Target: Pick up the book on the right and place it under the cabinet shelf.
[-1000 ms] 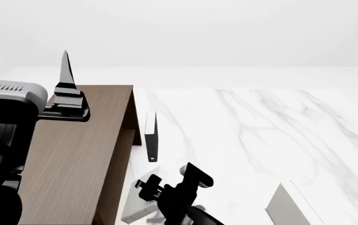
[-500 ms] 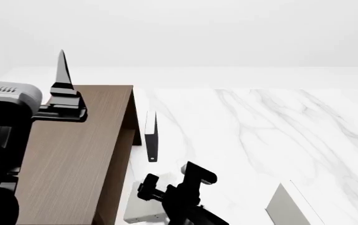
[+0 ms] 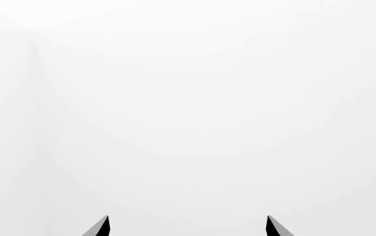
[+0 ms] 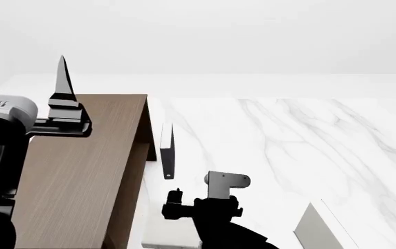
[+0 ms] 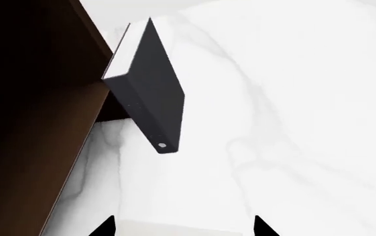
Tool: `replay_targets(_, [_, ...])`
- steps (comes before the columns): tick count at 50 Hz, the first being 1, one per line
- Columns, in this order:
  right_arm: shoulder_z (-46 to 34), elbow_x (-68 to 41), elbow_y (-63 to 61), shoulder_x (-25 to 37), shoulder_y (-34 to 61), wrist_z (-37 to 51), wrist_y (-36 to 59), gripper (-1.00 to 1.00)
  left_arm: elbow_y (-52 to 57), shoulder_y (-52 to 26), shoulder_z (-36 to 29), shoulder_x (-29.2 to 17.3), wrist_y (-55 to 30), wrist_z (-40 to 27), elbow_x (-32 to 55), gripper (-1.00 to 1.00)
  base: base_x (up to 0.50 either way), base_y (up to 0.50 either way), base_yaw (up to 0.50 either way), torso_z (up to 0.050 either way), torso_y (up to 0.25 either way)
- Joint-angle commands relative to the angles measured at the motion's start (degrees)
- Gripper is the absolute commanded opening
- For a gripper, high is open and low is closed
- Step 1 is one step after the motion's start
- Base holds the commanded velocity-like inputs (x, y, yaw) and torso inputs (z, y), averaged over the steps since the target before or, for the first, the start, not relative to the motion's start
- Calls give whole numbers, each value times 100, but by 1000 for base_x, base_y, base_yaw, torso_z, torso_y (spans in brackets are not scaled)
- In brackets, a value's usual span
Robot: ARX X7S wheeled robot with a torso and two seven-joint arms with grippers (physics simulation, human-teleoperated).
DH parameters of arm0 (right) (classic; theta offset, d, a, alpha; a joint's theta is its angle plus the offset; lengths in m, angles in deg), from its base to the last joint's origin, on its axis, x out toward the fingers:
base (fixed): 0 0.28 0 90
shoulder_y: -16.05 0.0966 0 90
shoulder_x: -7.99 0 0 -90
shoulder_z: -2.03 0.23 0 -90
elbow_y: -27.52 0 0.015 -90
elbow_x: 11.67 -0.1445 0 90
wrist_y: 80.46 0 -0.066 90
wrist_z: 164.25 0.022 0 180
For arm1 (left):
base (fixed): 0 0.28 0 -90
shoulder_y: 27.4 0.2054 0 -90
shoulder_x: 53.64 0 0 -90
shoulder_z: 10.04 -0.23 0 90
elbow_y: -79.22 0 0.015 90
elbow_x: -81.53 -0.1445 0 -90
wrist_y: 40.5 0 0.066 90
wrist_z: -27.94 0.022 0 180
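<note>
Holding the book (image 4: 170, 236) low at the near edge of the head view, the right tool (image 4: 205, 210) sits just beside the front of the cabinet shelf (image 4: 80, 171). In the right wrist view a pale edge of the book lies between the two dark fingertips (image 5: 106, 227), so I judge the right tool clamped on it (only a sliver shows, so this is a reading and not a certainty). Ahead of the right tool stands a thin black book (image 5: 148, 83), upright on the marble worktop (image 4: 288, 140) and close against the cabinet's side panel. That is the main hazard: pushing the held book forward toward the space beneath the plank top could clip the black one and tip it. A tilted carry could also catch the cabinet's edge and twist the book out of the grip. The left tool (image 3: 186, 227) points at blank background above the cabinet, its tips apart and holding nothing. A greyer book (image 4: 319, 228) lies off to the right tool's far side.
</note>
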Motion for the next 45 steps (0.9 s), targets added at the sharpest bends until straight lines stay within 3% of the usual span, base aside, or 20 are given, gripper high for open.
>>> replay_targets(1, [-254, 420, -743, 493, 159, 126, 109, 100, -32, 81, -32, -18, 114, -9, -13, 100, 0, 0, 0, 0, 0])
replay_targets(14, [-431, 1459, -1867, 1224, 259, 394, -215, 100, 149, -143, -207, -37, 102, -92, 34, 100, 0, 0, 0, 0, 0])
replay_targets(22, [-377, 1614, -1790, 1400, 207, 317, -390, 100, 436, -677, -120, -149, -305, -477, 696, 100, 0, 0, 0, 0, -10])
replay_targets(35, [-262, 1675, -1542, 1514, 105, 198, -623, 100, 447, -1979, -1543, -1835, 732, -2633, 2697, 100, 0, 0, 0, 0, -82])
replay_targets(45, [-175, 1686, -1565, 1556, 125, 234, -690, 100, 449, -3101, -3452, -2820, 1988, -3501, 2935, 100, 0, 0, 0, 0, -83])
